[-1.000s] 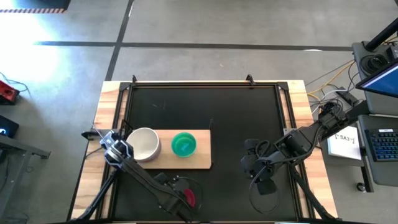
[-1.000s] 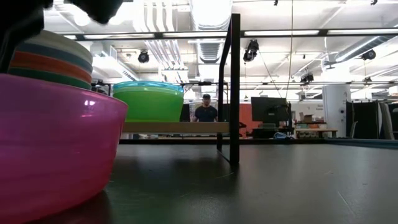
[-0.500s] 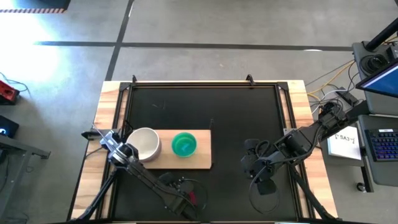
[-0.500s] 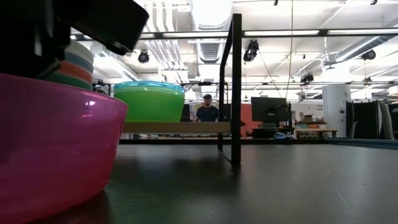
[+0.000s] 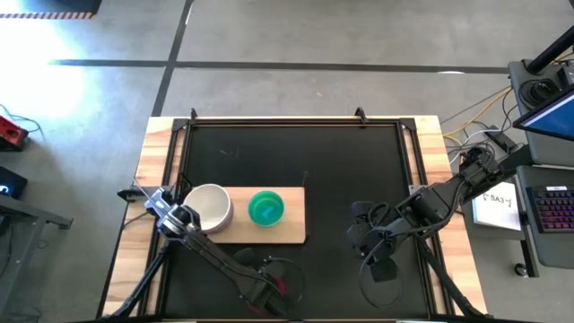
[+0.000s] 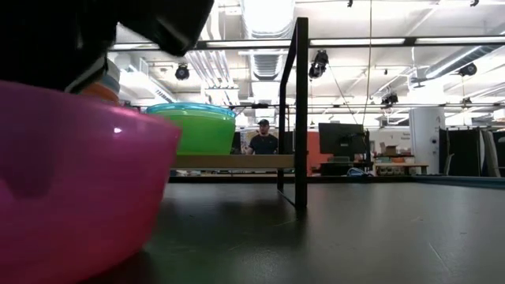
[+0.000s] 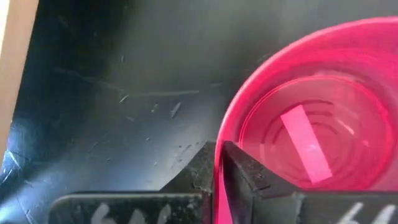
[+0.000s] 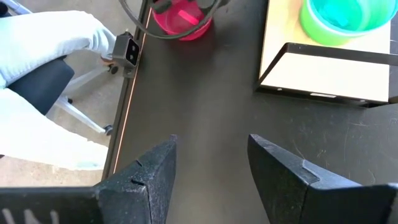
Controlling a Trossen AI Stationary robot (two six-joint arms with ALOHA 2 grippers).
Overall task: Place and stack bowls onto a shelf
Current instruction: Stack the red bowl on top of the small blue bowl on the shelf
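Magenta bowl [image 7: 305,134], seen from the left wrist: the left pincer [image 7: 219,180] is clamped on its near rim, one finger [image 7: 245,171] inside the wall and the other outside, the bowl standing on the black counter [image 7: 112,93]. The high view places this grip at the counter's front edge, left of centre, where only a sliver of the magenta bowl [image 5: 276,285] shows beneath the left pincer [image 5: 269,292]; the wrist view alone reveals the rim pinched between the fingers. In the low view the magenta bowl [image 6: 75,181] fills the left foreground, with the dark arm above it. The shelf [image 5: 287,224], a pale wooden board, lies on the left half of the counter; on it the high view shows a white bowl [image 5: 208,206] topping one stack and a cyan bowl [image 5: 265,206] topping another just beside it. The low view shows the layers: the cyan bowl [image 6: 193,108] nested in a green bowl [image 6: 205,132], and an edge of the other stack mostly hidden behind the arm. The right pincer [image 5: 363,235] rests over the counter's right half, well apart from the shelf; the right wrist view shows its fingers [image 8: 149,180] spread apart and holding nothing, with the shelf [image 8: 323,62] and the magenta bowl [image 8: 181,18] farther off. A person [image 6: 263,140] stands in the room beyond.
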